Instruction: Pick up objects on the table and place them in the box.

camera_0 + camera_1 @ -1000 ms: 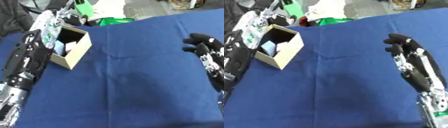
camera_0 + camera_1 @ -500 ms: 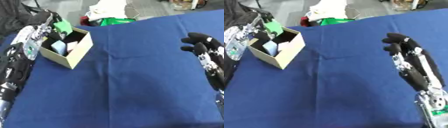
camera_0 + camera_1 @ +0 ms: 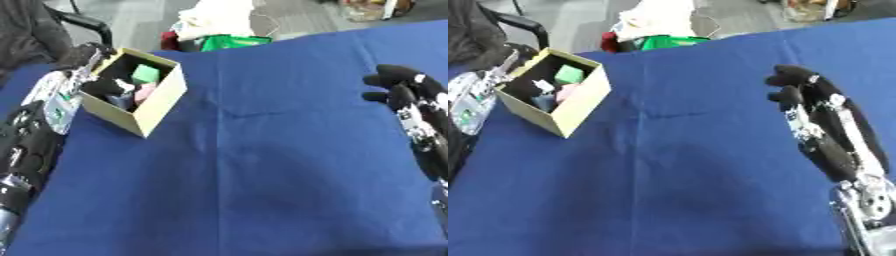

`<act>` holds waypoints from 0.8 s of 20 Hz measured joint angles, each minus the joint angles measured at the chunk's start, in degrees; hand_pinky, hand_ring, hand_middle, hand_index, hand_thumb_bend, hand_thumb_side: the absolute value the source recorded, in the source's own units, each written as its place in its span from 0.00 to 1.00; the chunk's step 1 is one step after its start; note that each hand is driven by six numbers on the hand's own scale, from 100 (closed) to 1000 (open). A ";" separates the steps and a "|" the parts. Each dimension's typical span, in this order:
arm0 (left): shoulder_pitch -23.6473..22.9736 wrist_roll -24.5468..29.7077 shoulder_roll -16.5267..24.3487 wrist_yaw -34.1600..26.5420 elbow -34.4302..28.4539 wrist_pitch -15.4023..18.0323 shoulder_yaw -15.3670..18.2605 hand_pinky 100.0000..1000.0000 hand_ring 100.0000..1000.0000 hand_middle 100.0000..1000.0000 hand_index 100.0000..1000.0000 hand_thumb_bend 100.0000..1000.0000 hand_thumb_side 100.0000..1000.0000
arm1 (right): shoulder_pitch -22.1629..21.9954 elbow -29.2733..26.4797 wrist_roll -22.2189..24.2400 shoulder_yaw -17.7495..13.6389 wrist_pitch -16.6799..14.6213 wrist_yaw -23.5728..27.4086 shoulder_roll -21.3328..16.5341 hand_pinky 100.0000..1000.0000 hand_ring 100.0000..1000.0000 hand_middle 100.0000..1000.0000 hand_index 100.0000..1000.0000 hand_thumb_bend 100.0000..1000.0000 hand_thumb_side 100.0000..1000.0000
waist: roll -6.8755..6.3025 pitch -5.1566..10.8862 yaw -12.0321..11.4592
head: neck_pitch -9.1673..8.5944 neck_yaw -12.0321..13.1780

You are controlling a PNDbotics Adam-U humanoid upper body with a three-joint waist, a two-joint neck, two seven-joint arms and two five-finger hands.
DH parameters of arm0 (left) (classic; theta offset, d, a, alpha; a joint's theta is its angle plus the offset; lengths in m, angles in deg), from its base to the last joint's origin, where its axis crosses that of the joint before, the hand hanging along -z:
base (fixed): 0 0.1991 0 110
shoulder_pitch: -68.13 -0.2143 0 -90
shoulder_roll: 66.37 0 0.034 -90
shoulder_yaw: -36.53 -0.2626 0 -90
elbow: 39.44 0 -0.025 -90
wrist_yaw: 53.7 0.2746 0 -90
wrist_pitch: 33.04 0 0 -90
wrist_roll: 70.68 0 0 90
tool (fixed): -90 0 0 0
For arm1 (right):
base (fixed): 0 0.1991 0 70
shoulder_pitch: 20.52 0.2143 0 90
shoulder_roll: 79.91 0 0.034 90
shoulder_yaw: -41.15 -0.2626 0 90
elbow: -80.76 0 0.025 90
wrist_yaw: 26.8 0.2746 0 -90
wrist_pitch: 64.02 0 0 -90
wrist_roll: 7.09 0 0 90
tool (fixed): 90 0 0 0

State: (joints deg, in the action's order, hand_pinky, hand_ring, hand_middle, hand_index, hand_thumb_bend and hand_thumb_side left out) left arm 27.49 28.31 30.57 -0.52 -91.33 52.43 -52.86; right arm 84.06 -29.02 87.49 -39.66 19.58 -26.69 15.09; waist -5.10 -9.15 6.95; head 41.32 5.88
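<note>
The box (image 3: 140, 95) stands on the blue-clothed table (image 3: 262, 170) and serves as the landmark; inside it lie a green block (image 3: 145, 74), a pink piece (image 3: 143, 92) and some darker bits. The left hand (image 3: 83, 57) sits against the box's far-left rim, apparently just where a drop would be made, though I cannot tell how its fingers are set. Well to the right of the box, the right hand (image 3: 807, 95) hovers with fingers relaxed, holding nothing, likely idle.
</note>
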 measured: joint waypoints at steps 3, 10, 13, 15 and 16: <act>0.69 -2.23 0.81 -1.98 -3.55 2.22 1.80 0.69 0.69 0.67 0.82 0.56 0.53 | 0.00 0.00 0.00 0.00 0.00 0.00 0.00 0.76 0.83 0.67 0.82 0.00 0.58 | 0.35 -0.05 -0.41 | 0.00 0.01; -5.46 -8.96 -1.46 -8.66 -14.49 8.96 2.46 0.62 0.60 0.57 0.76 0.34 0.51 | 0.02 0.00 -0.01 -0.01 0.00 -0.01 0.03 0.76 0.83 0.67 0.82 0.00 0.58 | 0.90 -0.67 -1.08 | -0.02 0.05; -9.49 -11.75 -3.77 -11.50 -19.01 11.74 2.23 0.61 0.60 0.56 0.76 0.27 0.56 | 0.04 -0.01 -0.09 -0.02 0.00 -0.01 0.05 0.76 0.83 0.67 0.82 0.00 0.58 | 0.91 -0.78 -1.16 | -0.04 0.05; -12.62 -13.69 -5.37 -13.39 -22.18 13.69 1.61 0.60 0.59 0.56 0.76 0.23 0.57 | 0.11 -0.01 -0.16 -0.02 -0.01 -0.01 0.05 0.76 0.83 0.67 0.82 0.00 0.58 | 1.00 -1.03 -1.64 | -0.06 0.05; -14.33 -14.69 -6.14 -14.42 -23.73 14.68 1.36 0.60 0.59 0.55 0.76 0.22 0.57 | 0.25 -0.01 -0.17 -0.01 0.00 -0.01 0.06 0.76 0.83 0.67 0.82 0.00 0.58 | 1.05 -1.15 -1.77 | -0.06 0.05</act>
State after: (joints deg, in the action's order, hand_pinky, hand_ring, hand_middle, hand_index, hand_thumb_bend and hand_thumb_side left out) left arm 13.16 13.62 24.43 -14.94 -115.05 67.11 -51.50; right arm 84.30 -29.03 87.32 -39.68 19.58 -26.71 15.15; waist -4.05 -10.31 5.18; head 41.25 5.93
